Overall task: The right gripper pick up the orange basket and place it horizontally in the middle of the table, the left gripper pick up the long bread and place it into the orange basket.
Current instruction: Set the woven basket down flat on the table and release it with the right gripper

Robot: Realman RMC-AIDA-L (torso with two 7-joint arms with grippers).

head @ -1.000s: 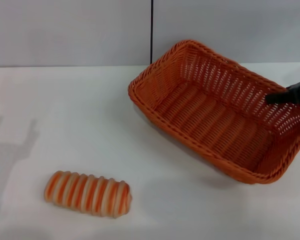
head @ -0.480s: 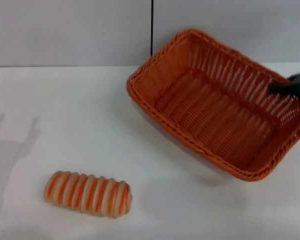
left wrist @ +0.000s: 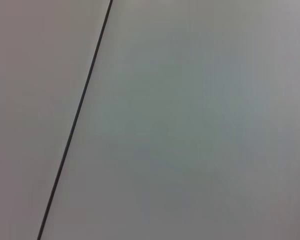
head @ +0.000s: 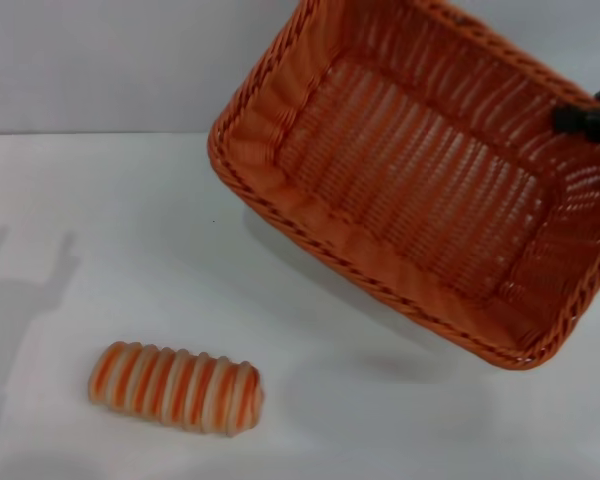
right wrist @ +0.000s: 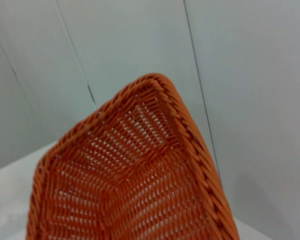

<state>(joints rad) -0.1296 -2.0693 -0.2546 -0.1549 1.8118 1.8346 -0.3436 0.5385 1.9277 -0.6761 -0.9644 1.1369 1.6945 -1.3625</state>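
Observation:
The orange basket [head: 410, 170] hangs tilted in the air over the right half of the table [head: 130, 230], its open side turned toward me. My right gripper [head: 585, 118] is shut on the basket's far right rim, and only its black tip shows at the right edge. The right wrist view looks down the basket's woven inside [right wrist: 135, 175]. The long bread [head: 176, 387] lies flat on the table at the front left, well apart from the basket. My left gripper is out of view; its wrist view shows only a pale wall.
A grey wall with a dark vertical seam [left wrist: 75, 120] stands behind the table. A soft shadow [head: 30, 290] falls on the tabletop at the far left.
The basket has risen off the table and tipped up, moving left and toward me with the right gripper holding its rim. The bread has stayed put.

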